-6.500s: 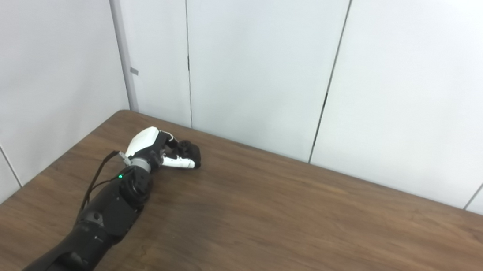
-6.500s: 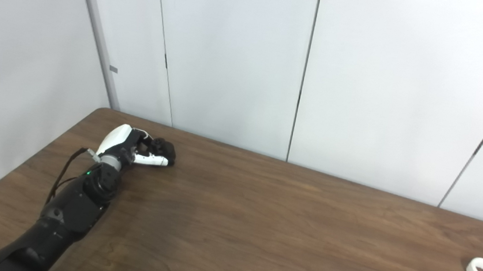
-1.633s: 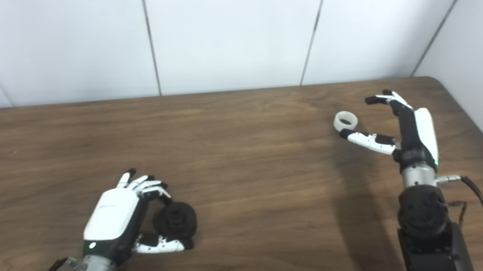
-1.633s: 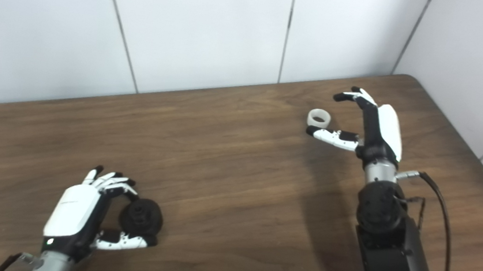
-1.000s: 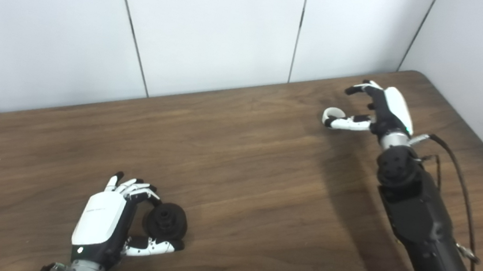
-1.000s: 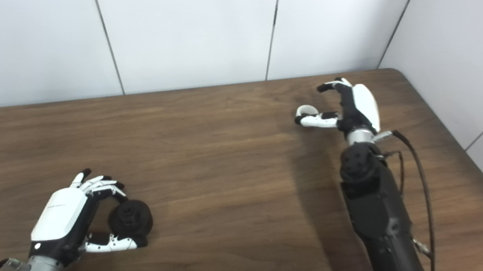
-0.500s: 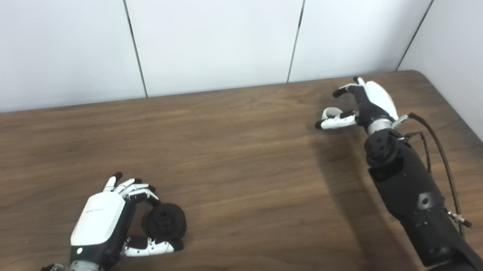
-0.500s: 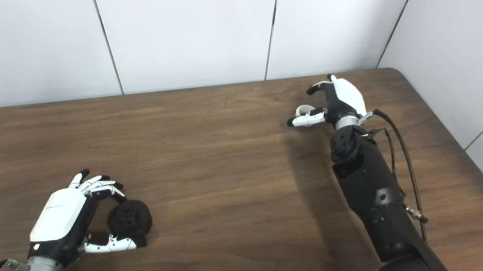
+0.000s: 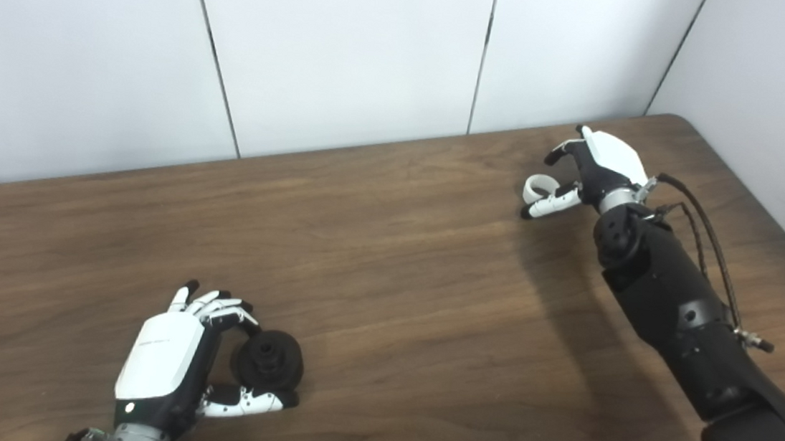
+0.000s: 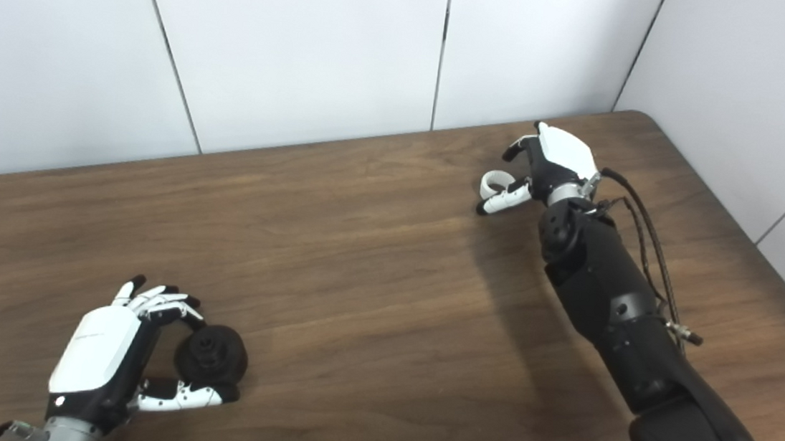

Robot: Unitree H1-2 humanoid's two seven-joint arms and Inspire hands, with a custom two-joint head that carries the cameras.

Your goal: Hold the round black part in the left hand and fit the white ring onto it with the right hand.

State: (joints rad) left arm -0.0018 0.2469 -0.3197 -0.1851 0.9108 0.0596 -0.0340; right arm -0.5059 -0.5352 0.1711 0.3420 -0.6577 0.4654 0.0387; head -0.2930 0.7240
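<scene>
Dark wood-grain table [image 9: 395, 264], backed by smooth white wall panels [image 9: 337, 42]. Near front-left edge, left hand [image 9: 166, 364], white-shelled, fingers curled around round black part [image 9: 269, 361], matte disc with raised hub, thumb beneath it. Far right, right hand [image 9: 588, 171] arched over small glossy white ring [image 9: 538, 188] lying on table, fingers and thumb apart around it; contact cannot be told.

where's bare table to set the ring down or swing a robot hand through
Widest bare patch: the middle of the table, between the black part in the left robot hand and the white ring at the right robot hand. The far-left strip along the wall is bare too. Crowded: the front-left corner and the right side under the right arm.
</scene>
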